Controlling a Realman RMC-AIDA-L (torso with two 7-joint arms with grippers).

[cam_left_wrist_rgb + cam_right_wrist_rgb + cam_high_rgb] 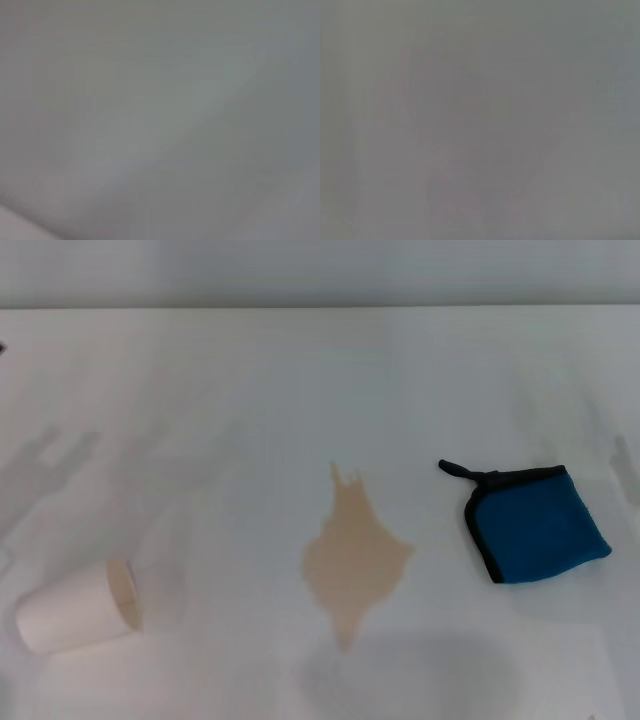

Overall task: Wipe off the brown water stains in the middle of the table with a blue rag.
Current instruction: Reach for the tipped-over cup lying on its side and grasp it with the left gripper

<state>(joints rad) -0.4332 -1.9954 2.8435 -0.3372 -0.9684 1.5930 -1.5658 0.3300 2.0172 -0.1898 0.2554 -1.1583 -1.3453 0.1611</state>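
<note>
The brown water stain [354, 555] is a pale tan, diamond-shaped patch with pointed ends in the middle of the white table [250, 400]. The blue rag [538, 523] lies folded flat to the right of the stain, apart from it, with black edging and a short black loop at its far left corner. Neither gripper shows in the head view. Both wrist views show only blank grey surface.
A white paper cup [80, 606] lies on its side at the front left of the table, its mouth facing right. The table's far edge [320, 307] runs across the top of the head view.
</note>
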